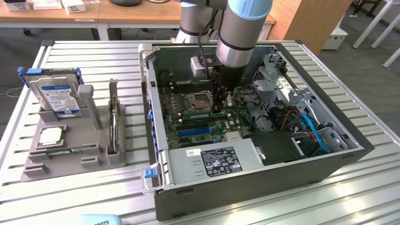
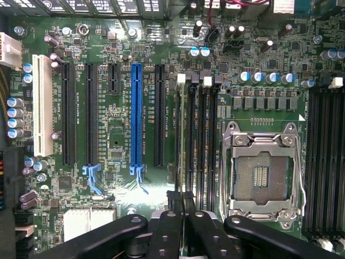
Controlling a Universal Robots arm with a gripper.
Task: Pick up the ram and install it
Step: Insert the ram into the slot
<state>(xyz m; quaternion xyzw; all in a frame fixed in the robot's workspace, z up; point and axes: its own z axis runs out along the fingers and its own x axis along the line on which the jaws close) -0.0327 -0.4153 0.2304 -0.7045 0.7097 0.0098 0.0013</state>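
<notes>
Claw deep inside the open case on the bench, with the arm standing vertical above it so that the fingers meet the board square-on. Seen from the wrist, the fingers are drawn almost together, leaving room only for a thin dark piece between them. By its slimness and position I judge this to be the ram, gripped by its flat sides and seen edge-on. Held this way, its long edge runs parallel to the memory slots beside the empty socket, the attitude a stick needs if it is to drop between the end latches. It lines up with the slot on the side away from the socket. Whether its lower edge touches that slot cannot be told.

At the exterior view's left, well apart from the case, a grey holder keeps the drive propped upright and the processor lying flat. Each sits in its own recess, presumably so that a claw can reach it cleanly. A thin green strip lies in the holder's front groove, too small to identify
</notes>
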